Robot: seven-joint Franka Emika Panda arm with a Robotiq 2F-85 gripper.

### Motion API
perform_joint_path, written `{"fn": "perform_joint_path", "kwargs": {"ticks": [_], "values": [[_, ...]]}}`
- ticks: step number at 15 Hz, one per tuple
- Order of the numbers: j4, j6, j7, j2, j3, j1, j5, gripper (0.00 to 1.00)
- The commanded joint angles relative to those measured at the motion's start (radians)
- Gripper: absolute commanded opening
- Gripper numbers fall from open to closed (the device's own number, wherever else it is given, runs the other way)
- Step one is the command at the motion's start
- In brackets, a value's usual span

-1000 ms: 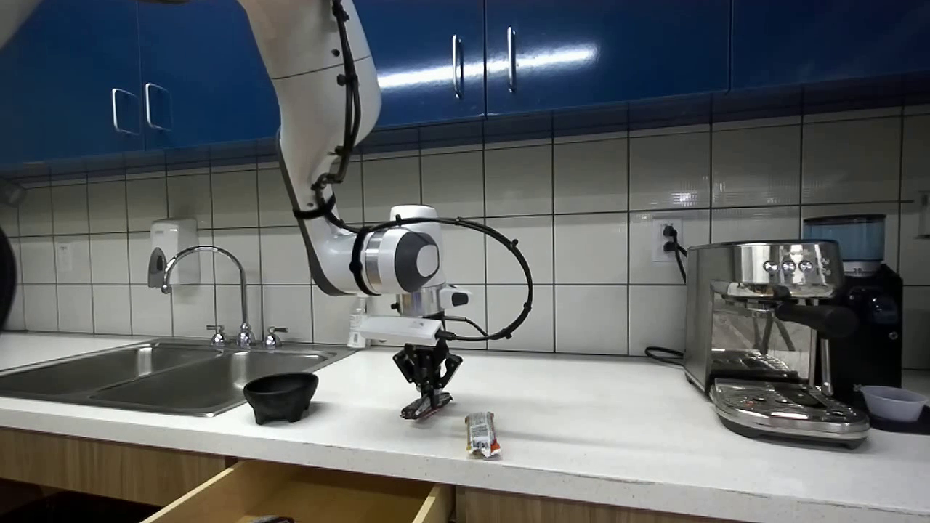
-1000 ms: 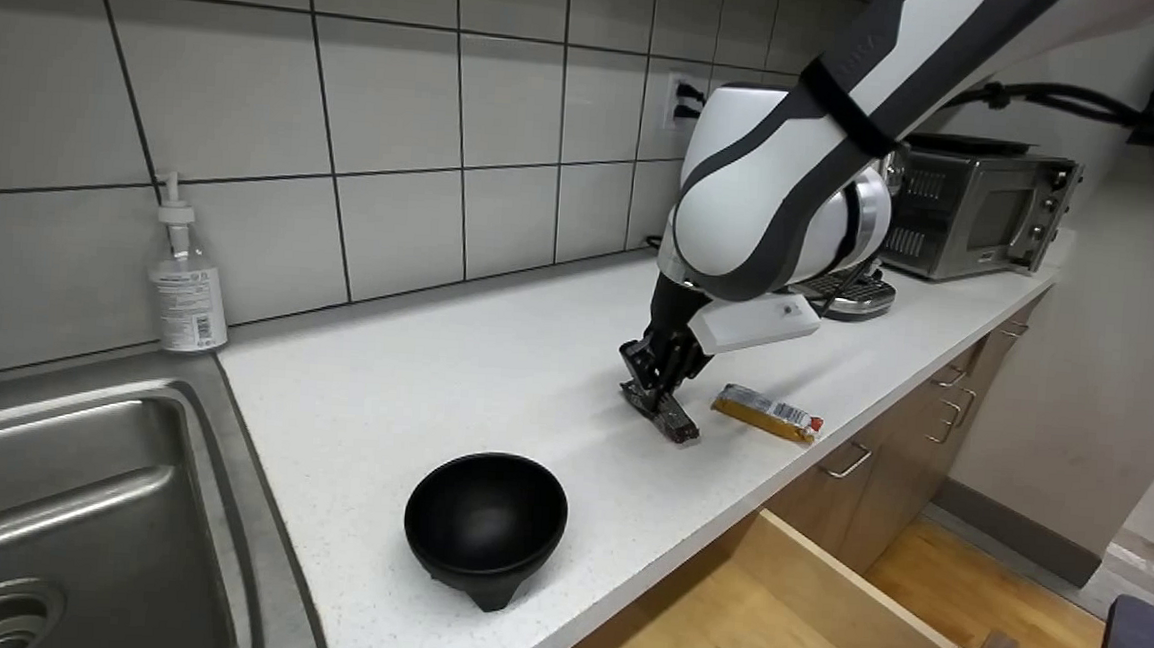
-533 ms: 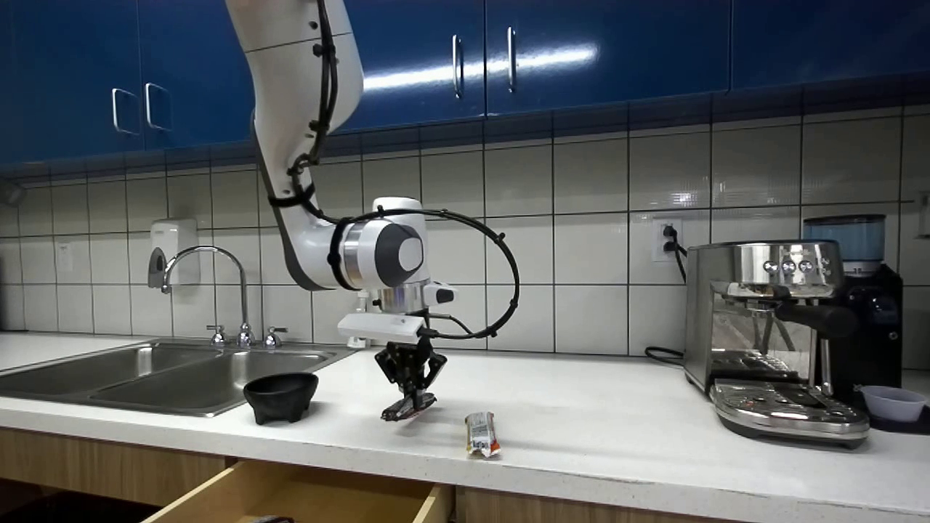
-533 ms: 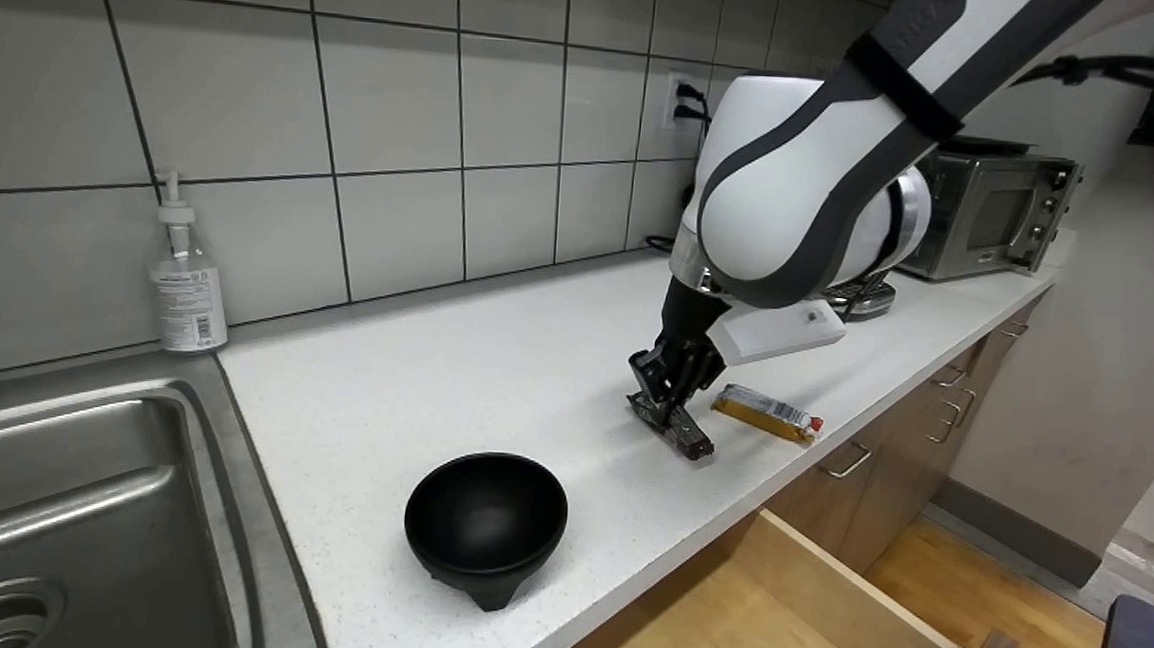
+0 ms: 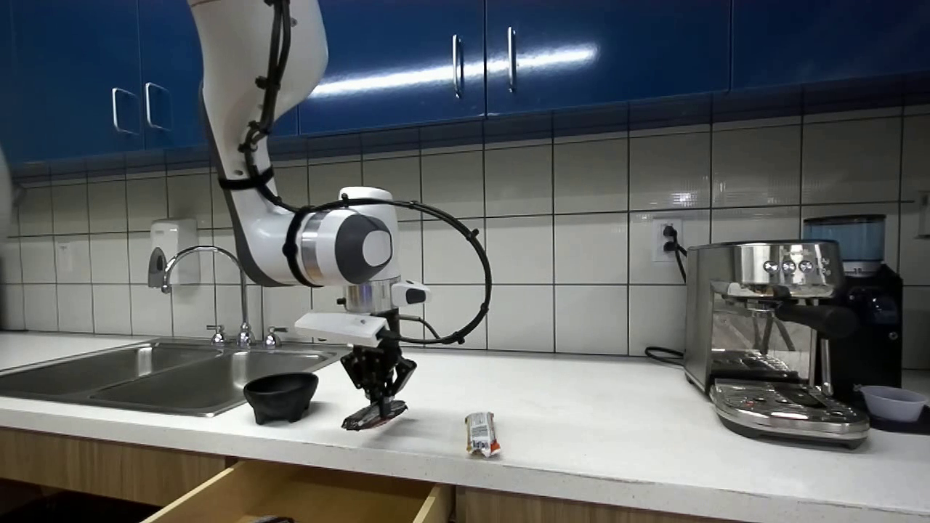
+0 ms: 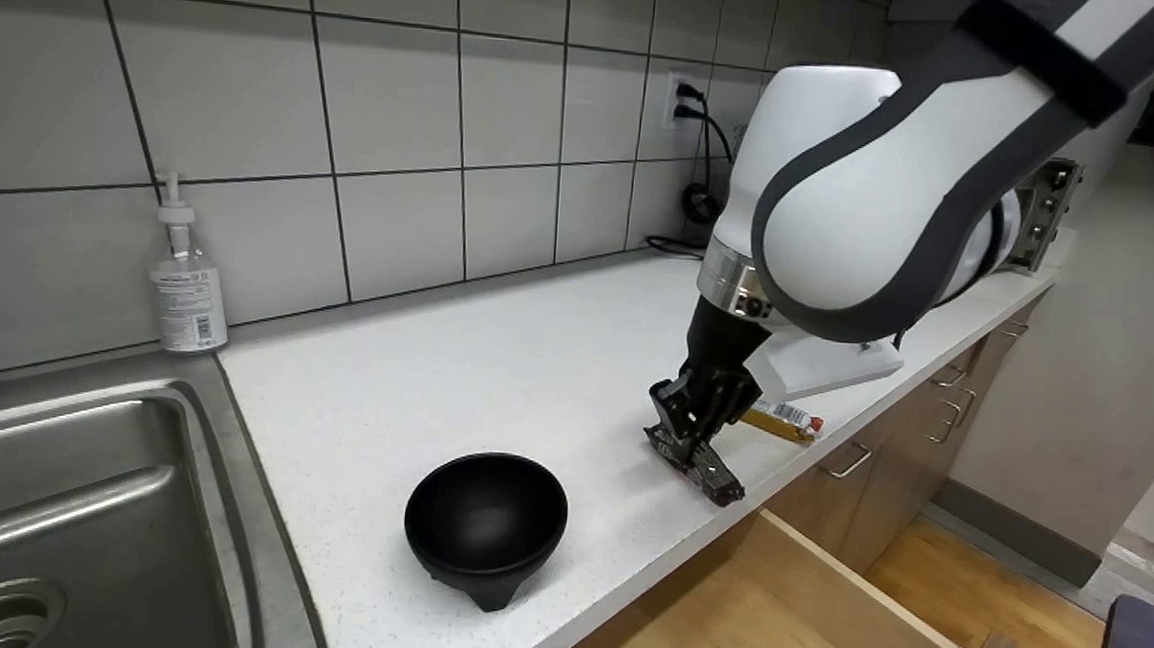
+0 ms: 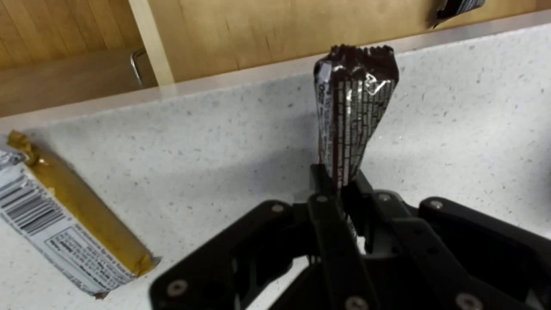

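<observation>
My gripper [image 7: 341, 178] is shut on a dark brown wrapped bar [image 7: 353, 112], pinched near its middle. One crimped end of the bar points to the counter's front edge in the wrist view. In an exterior view the gripper [image 5: 379, 403] holds the bar [image 5: 360, 420] low over the white counter, right of a black bowl [image 5: 282, 398]. A second bar in a yellow and silver wrapper [image 7: 73, 228] lies on the counter to the gripper's side. It is partly covered by the arm in an exterior view, where its yellow side [image 6: 781, 423] shows.
Below the counter edge a wooden drawer [image 6: 769, 616] stands pulled out, with a dark wrapped item [image 7: 460, 6] in it. A sink [image 5: 182, 374] lies beyond the bowl. A soap bottle [image 6: 188, 290] stands by the wall, and an espresso machine [image 5: 770, 327] sits farther along.
The arm has carried the brown bar toward the bowl's side and closer to the counter's front edge. The grip has stayed shut. Bowl, yellow bar and drawer have not moved.
</observation>
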Motion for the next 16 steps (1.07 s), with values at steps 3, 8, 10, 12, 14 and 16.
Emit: {"fn": "perform_joint_path", "kwargs": {"ticks": [3, 8, 10, 12, 14, 16], "values": [[-0.17, 0.042, 0.156, -0.161, -0.002, 0.062, -0.051, 0.04], [-0.259, 0.032, 0.368, -0.241, 0.013, 0.094, -0.182, 0.04], [-0.285, 0.019, 0.46, -0.262, 0.028, 0.093, -0.242, 0.04], [-0.306, 0.005, 0.534, -0.273, 0.049, 0.087, -0.274, 0.04], [-0.324, -0.005, 0.594, -0.279, 0.069, 0.084, -0.291, 0.04], [-0.338, -0.012, 0.645, -0.28, 0.084, 0.084, -0.298, 0.04]]}}
